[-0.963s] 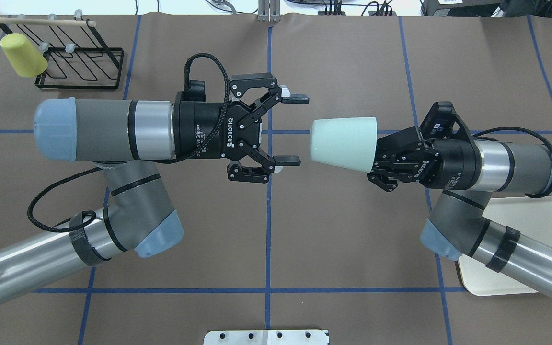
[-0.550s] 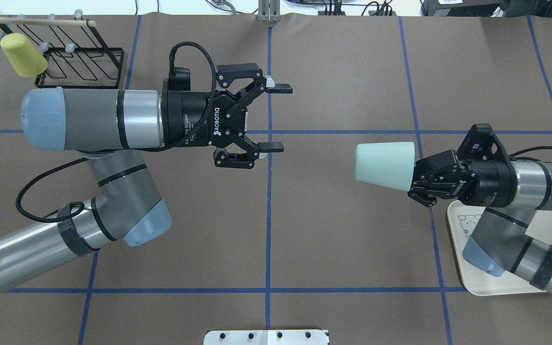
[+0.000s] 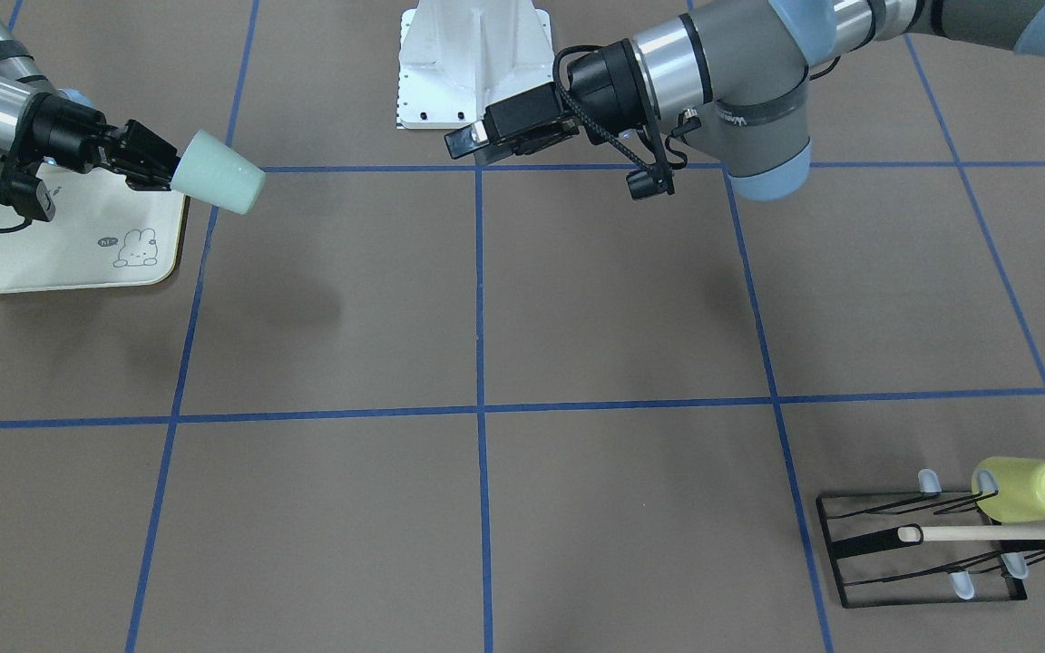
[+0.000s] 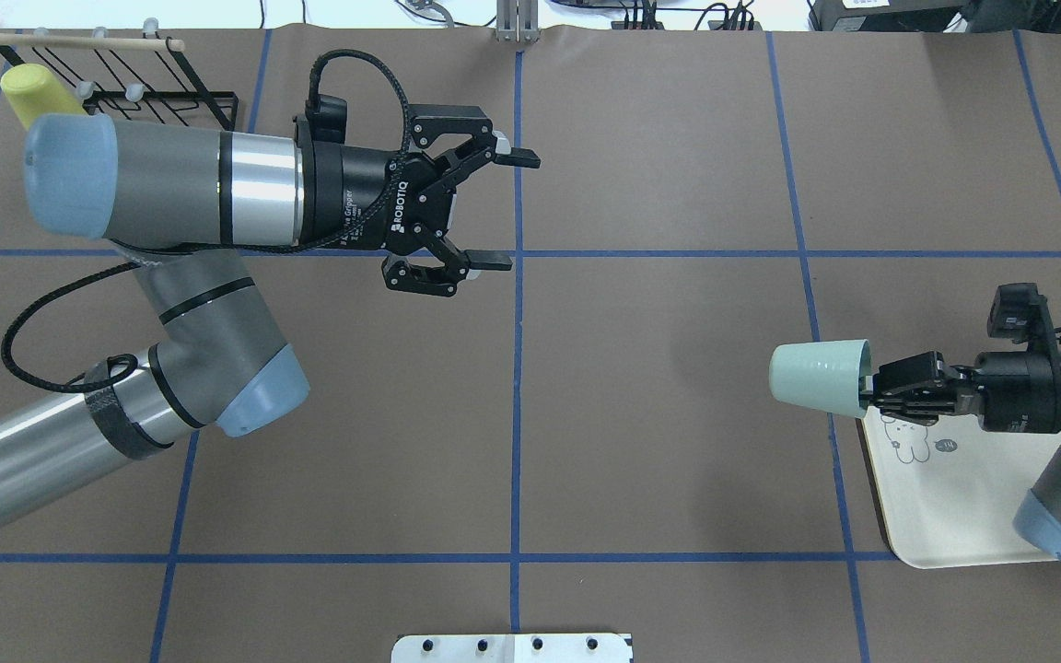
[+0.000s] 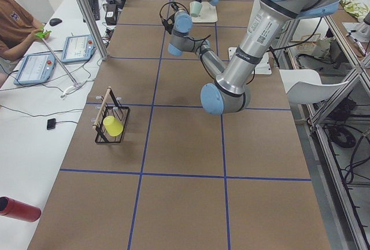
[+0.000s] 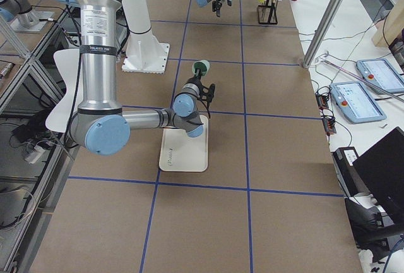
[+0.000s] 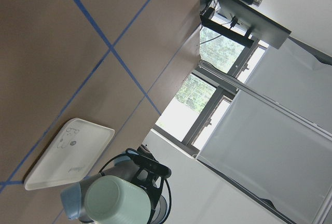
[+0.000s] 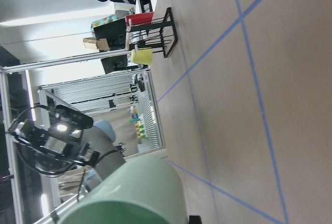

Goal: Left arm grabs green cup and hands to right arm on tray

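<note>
Green cup (image 4: 816, 373): clamped sideways by its rim in your right gripper (image 4: 867, 391) at the edge of the tray (image 4: 963, 506), likely for setting down; left gripper (image 4: 512, 210) splayed empty, well clear.

You had a yellow cup (image 3: 1029, 490) stuck on the black rack (image 3: 860, 547) near the table's (image 3: 577, 299) far left corner.

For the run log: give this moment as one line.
left claw: open, empty | right claw: shut on green cup, held sideways in air | tray: cup not yet on it
</note>
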`<action>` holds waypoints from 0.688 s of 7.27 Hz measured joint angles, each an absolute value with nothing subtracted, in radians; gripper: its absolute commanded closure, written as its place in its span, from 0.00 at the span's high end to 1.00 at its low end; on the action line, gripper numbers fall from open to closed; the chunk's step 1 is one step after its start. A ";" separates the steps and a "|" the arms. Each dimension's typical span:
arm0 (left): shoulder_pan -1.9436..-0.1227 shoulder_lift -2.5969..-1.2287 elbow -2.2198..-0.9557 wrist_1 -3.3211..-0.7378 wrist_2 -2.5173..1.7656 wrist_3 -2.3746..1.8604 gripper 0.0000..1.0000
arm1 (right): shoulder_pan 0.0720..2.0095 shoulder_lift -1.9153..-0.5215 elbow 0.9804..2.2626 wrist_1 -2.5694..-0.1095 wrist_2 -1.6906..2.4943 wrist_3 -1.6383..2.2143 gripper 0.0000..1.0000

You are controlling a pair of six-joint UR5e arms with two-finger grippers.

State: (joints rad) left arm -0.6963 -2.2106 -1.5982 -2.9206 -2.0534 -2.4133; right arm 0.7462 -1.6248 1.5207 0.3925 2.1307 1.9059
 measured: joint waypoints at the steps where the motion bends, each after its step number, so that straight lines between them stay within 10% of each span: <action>1: -0.699 -2.210 -1.598 -2.896 -2.061 -2.395 1.00 | 0.838 -1.633 1.523 0.292 2.238 1.841 0.00; 5: -0.699 -2.220 -1.605 -2.804 -2.063 -2.381 1.00 | 1.074 -1.764 1.527 -0.053 2.415 1.539 0.00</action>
State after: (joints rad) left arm -0.6993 -2.2204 -1.6052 -2.8040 -2.0632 -2.3815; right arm 1.0745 -1.7640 1.5269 -0.0531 2.4150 1.5395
